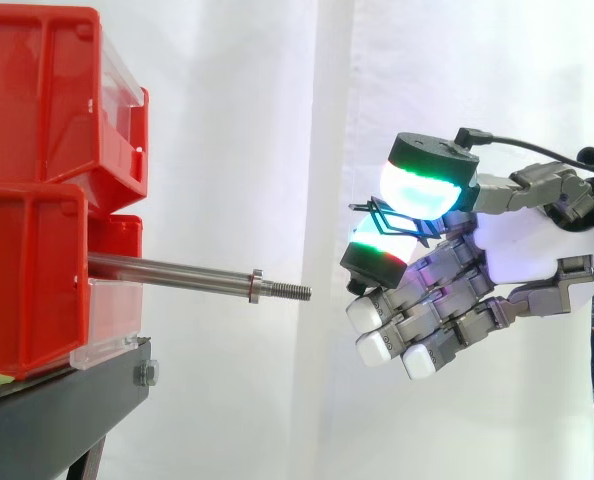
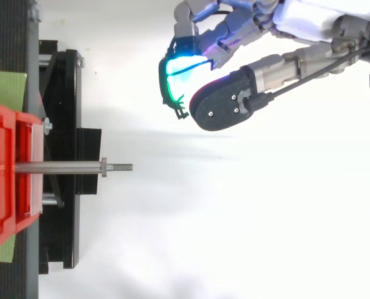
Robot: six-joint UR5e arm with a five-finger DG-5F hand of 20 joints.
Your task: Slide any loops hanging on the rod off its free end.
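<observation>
Now | loop [image 1: 379, 213] off rod [image 1: 177, 270], well apart from its free end | hand [image 1: 517, 250] pinches it between two glowing pads [image 1: 417, 188] | looks thin, light, wiry, probably slippery: grip its edge firmly.

Bins [image 1: 37, 200] stacked on a stand [image 1: 67, 400] at the left. Rod [image 1: 177, 270] jutting rightward out of them, level. Hand [image 1: 517, 250] right of the rod's free end, apart, slightly higher and off to one side. Loop [image 1: 379, 211] pinched between its fingertips [image 1: 422, 185], clear of the rod.
</observation>
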